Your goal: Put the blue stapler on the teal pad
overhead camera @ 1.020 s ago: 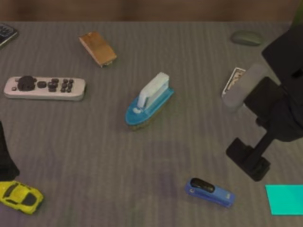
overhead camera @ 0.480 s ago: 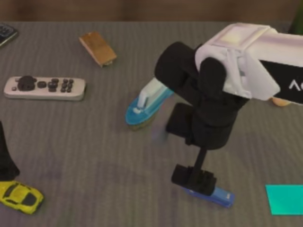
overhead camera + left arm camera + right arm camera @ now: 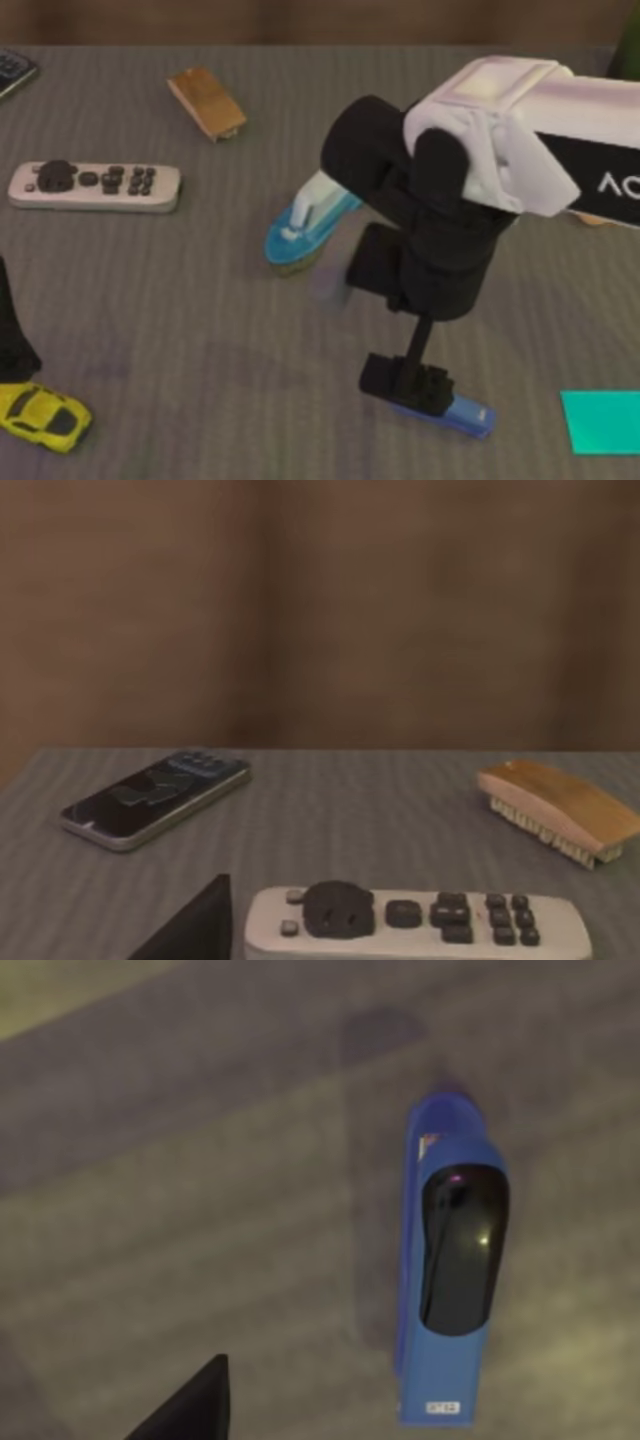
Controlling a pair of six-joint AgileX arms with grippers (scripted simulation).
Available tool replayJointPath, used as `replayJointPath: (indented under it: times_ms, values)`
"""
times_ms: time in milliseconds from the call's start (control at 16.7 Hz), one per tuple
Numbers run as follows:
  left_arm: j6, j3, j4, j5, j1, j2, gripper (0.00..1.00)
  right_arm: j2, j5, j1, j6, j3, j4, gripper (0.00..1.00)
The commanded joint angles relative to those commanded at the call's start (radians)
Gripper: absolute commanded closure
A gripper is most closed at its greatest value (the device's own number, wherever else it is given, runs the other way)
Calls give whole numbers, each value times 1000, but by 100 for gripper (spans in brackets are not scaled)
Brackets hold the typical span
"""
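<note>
The blue stapler (image 3: 467,413) lies near the table's front, right of the middle, and its black-topped end is hidden under my right gripper (image 3: 406,384) in the top view. That gripper hangs open just above it. The right wrist view looks straight down on the stapler (image 3: 447,1290) with its black oval top, and one dark finger (image 3: 195,1410) stands apart from it, not touching. The teal pad (image 3: 601,422) lies flat at the front right edge, to the stapler's right. My left gripper (image 3: 12,335) stays parked at the left edge.
A light-blue brush with a white handle (image 3: 298,232) lies partly under the right arm. A white remote (image 3: 95,187), a wooden brush (image 3: 207,102) and a phone (image 3: 12,70) sit at the back left. A yellow toy car (image 3: 42,415) is at the front left.
My right arm swung in from the right side over to the stapler, then settled slightly lower above its black end. The stapler, the pad and the left arm have not moved.
</note>
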Motion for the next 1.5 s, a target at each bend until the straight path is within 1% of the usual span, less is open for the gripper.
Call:
replayJointPath:
  times_ms: [120, 360, 480, 780, 1500]
  values:
    - [0, 0, 0, 0, 0, 0, 0, 21, 0, 2, 0, -39, 57, 0]
    - [0, 0, 0, 0, 0, 0, 0, 90, 1, 3, 3, -152, 254, 0]
    - [0, 0, 0, 0, 0, 0, 0, 119, 1, 5, 4, -197, 324, 0]
    - [0, 0, 0, 0, 0, 0, 0, 133, 1, 6, 5, -217, 351, 0]
    - [0, 0, 0, 0, 0, 0, 0, 133, 1, 6, 5, -217, 351, 90]
